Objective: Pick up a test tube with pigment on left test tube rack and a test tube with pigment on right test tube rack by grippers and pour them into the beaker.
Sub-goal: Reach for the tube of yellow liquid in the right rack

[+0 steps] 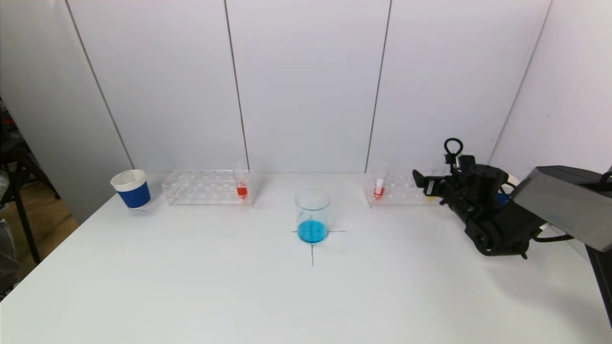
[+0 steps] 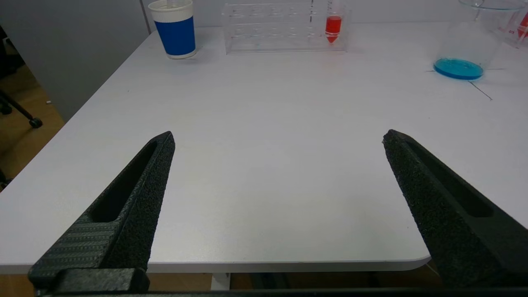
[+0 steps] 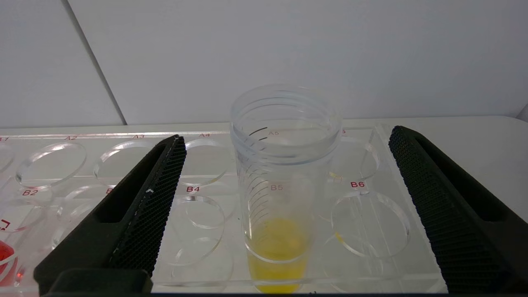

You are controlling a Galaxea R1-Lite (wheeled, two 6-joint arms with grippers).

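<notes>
The glass beaker (image 1: 312, 217) holding blue liquid stands mid-table on a cross mark. The clear left rack (image 1: 205, 187) carries a tube of red pigment (image 1: 242, 188) at its inner end. Another red tube (image 1: 379, 186) stands in the right rack (image 1: 397, 191). My right gripper (image 1: 420, 184) is open at that rack's outer end. In the right wrist view its fingers (image 3: 165, 185) straddle, without touching, an upright tube of yellow pigment (image 3: 280, 206) in the hole marked B5. My left gripper (image 2: 278, 138) hangs open over the table's near edge, with nothing between its fingers.
A blue and white paper cup (image 1: 131, 188) stands left of the left rack. From the left wrist, the cup (image 2: 175, 29), left rack (image 2: 280, 29), red tube (image 2: 333, 27) and beaker (image 2: 466, 45) lie far ahead. White wall panels close the back.
</notes>
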